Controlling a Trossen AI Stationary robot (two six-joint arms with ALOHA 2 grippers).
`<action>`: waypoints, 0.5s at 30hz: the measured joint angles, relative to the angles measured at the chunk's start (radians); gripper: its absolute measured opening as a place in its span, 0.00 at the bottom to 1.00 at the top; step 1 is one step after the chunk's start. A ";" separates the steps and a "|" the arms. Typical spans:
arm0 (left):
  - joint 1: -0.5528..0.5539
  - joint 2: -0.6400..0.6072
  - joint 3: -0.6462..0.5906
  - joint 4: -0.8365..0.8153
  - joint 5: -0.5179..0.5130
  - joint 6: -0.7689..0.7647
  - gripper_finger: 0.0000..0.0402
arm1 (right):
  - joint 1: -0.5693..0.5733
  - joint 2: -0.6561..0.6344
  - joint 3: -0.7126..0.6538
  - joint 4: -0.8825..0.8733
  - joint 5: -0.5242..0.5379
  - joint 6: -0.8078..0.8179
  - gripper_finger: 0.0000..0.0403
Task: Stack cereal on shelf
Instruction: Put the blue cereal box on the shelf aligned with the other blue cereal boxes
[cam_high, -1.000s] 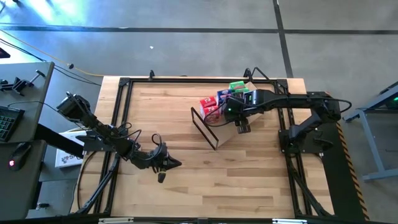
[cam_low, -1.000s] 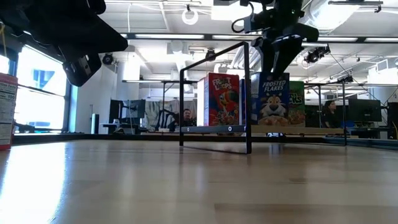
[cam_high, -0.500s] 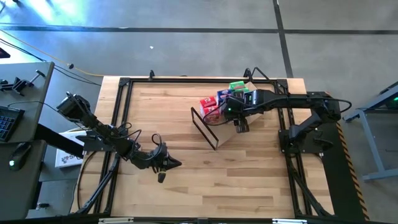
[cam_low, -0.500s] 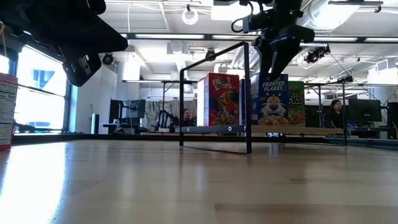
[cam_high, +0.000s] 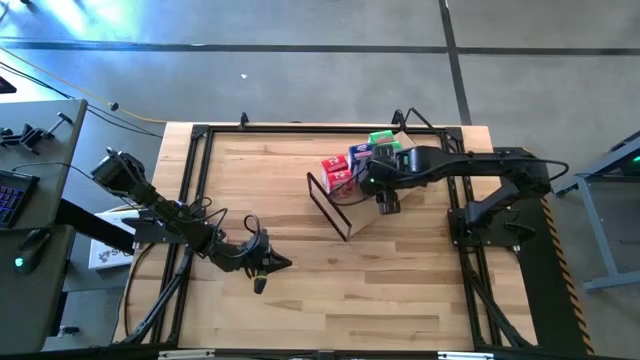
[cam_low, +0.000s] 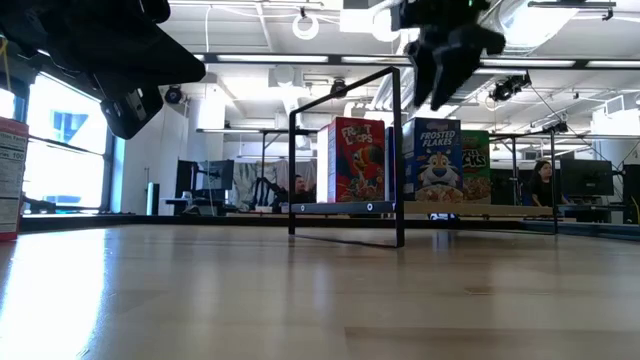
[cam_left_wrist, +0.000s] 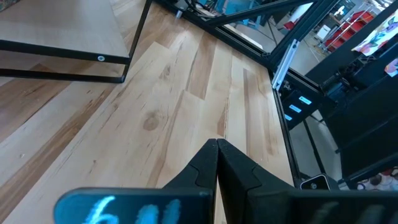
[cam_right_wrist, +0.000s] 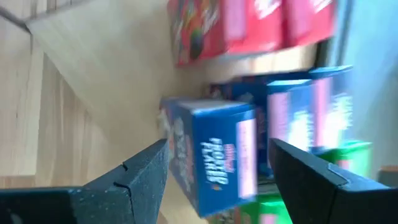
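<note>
Counter (cam_high: 300, 300): light wood planks, black frame around the edge.

Shelf (cam_high: 362, 214): slanted plywood board, black wire frame on its lower edge, upper right of centre in the high view.

Cereal (cam_high: 350, 165): red, blue and green boxes in a row along the shelf's upper part. Blue box (cam_right_wrist: 214, 152) stands upright, long axis vertical in the low view (cam_low: 432, 160), between a red box (cam_low: 357, 160) and a green one.

Right gripper (cam_high: 386, 203): over the shelf, just beside the row; jaws spread, empty. In the right wrist view the blue box lies straight ahead, between the two fingers (cam_right_wrist: 140, 177) but apart from them. Judged the nearer arm for any work at the shelf.

Left gripper (cam_high: 260, 282): lower left of centre, well apart from the shelf, waiting; jaws pressed together, tips (cam_left_wrist: 217, 144) meeting over bare counter.
</note>
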 joint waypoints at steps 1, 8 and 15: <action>0.000 0.000 0.000 0.000 0.000 0.000 0.00 | 0.016 -0.006 0.020 -0.008 0.019 0.007 0.63; 0.000 0.000 0.000 0.000 0.000 0.002 0.00 | 0.111 -0.036 0.142 -0.140 0.101 0.186 0.57; 0.000 0.000 0.000 0.001 -0.004 0.047 0.00 | 0.187 -0.195 -0.169 -0.017 0.102 0.436 0.31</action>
